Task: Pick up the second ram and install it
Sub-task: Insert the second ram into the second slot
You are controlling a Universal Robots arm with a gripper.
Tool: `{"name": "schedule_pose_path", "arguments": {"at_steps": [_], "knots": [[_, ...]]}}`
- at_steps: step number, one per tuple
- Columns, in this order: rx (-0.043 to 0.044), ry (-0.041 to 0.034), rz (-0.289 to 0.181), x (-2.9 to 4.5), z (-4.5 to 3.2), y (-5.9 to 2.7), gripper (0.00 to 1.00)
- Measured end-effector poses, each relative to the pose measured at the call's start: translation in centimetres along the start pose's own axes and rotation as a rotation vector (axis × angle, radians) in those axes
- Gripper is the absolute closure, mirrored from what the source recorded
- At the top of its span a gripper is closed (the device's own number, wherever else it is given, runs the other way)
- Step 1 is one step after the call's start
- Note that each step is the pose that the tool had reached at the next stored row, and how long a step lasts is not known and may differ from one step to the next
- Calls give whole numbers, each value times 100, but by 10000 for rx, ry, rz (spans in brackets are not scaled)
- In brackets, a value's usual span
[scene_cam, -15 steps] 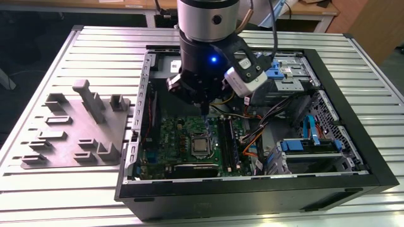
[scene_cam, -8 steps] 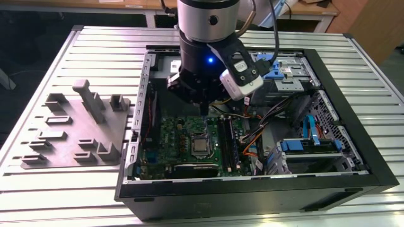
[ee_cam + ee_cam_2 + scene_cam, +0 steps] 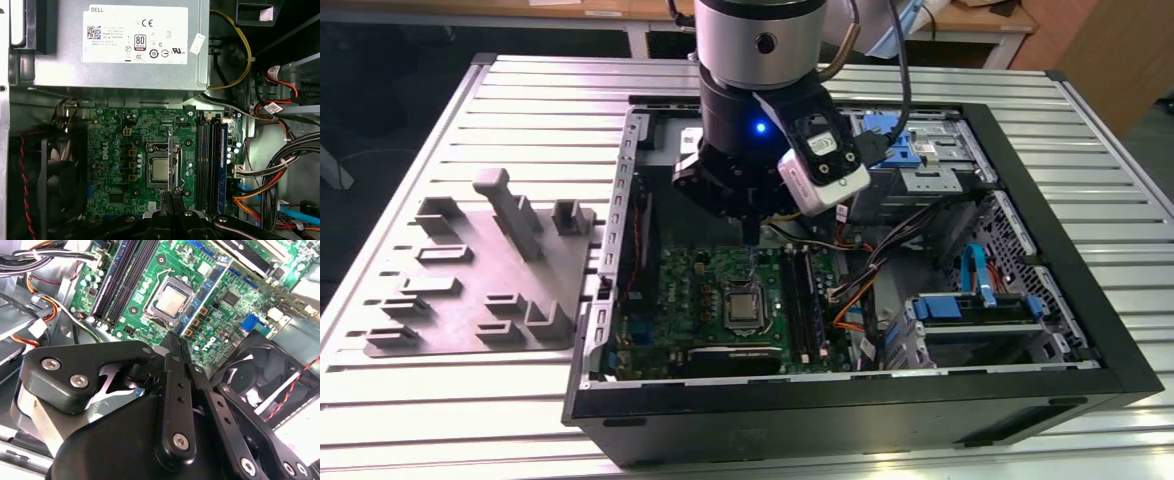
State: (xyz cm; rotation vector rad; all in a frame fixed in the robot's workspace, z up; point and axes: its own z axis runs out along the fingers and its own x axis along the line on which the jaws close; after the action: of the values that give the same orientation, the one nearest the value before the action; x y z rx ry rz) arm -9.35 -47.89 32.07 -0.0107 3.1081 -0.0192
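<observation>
Jaws tight on the second ram (image 3: 170, 150), long axis parallel to the memory slots (image 3: 210, 165).

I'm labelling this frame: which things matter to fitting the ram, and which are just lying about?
In the job: pincer, second ram held in it, memory slots.
Lying about: grey tray, power supply, fan.

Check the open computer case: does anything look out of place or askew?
Nothing looks damaged. Only the long dark blue memory stick sits outside the slots: the gripper holds it above the large green motherboard.
</observation>
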Motion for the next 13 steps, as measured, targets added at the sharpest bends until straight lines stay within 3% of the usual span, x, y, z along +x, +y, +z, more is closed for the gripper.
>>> {"name": "schedule_pose_path", "arguments": {"at_steps": [6, 13], "knots": [[-4, 0, 4, -14, 2, 0, 89], [-19, 0, 3, -98, 7, -1, 89]]}}
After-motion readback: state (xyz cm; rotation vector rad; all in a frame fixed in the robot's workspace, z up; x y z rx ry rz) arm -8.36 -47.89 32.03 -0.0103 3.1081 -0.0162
